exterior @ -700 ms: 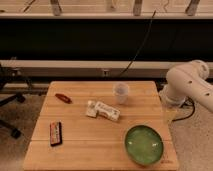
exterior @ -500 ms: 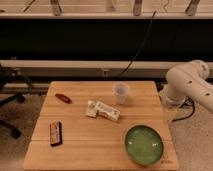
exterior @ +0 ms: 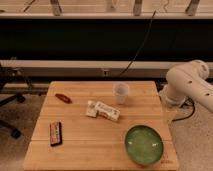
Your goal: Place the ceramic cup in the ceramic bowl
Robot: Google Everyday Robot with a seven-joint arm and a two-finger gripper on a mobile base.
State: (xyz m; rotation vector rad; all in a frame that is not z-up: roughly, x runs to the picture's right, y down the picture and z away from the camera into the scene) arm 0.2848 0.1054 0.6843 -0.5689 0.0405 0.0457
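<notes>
The ceramic cup (exterior: 120,93), a small whitish tumbler, stands upright on the far middle of the wooden table (exterior: 85,145). The ceramic bowl (exterior: 143,144), wide and glossy green, sits at the table's near right corner. My white arm (exterior: 189,85) is folded beside the table's right edge. My gripper (exterior: 171,115) hangs well above table height under the arm, just off the right edge of the table, to the right of the cup and beyond the bowl. It holds nothing that I can see.
A flat white rectangular box (exterior: 103,110) lies in the middle of the table, just in front of the cup. A red object (exterior: 63,98) lies at the far left and a dark bar (exterior: 55,133) at the near left. A black cable (exterior: 137,47) hangs behind the table.
</notes>
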